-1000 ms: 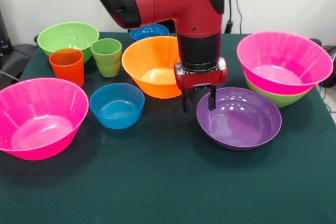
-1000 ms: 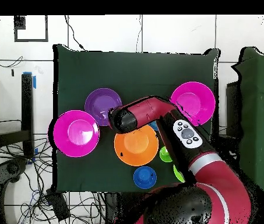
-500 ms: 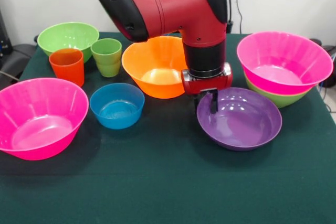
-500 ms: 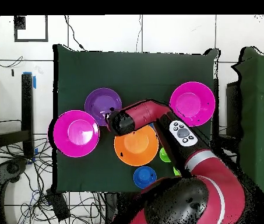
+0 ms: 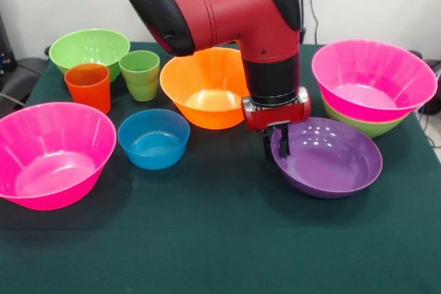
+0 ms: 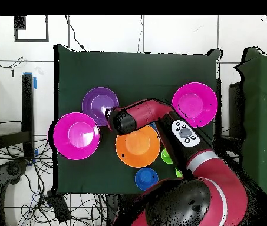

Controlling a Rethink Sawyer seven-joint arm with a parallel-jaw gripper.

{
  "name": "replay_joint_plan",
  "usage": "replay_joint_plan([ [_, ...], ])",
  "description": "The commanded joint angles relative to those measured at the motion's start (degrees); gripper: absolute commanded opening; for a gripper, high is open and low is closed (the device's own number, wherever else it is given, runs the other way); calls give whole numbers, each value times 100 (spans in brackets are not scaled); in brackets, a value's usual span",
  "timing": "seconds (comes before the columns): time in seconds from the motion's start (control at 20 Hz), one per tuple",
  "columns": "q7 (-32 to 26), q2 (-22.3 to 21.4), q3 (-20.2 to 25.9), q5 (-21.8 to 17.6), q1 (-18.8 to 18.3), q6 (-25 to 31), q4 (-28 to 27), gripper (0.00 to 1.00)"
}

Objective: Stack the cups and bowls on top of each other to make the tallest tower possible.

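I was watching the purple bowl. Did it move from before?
Yes. In the front view the purple bowl has slid right, closer under the stacked pink bowl and away from the orange bowl, with the gripper clamped on its rim.

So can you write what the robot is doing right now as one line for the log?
gripper: shut on shallow purple plastic bowl rim | bowl: tilted, lifted on gripper's side | tower: pink bowl nested in green bowl
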Motion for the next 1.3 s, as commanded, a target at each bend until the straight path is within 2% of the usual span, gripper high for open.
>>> replay_joint_plan([
  [0.05,-993,143,-63,-547,191,-44,-195,0],
  [0.25,-957,-277,-48,-414,202,119,79,0],
  [0.6,-1528,-1287,371,214,27,1025,471,0],
  [1.0,-1889,-2016,688,612,-138,1703,556,0],
  [1.3,-1966,-2213,945,745,-266,1968,585,0],
])
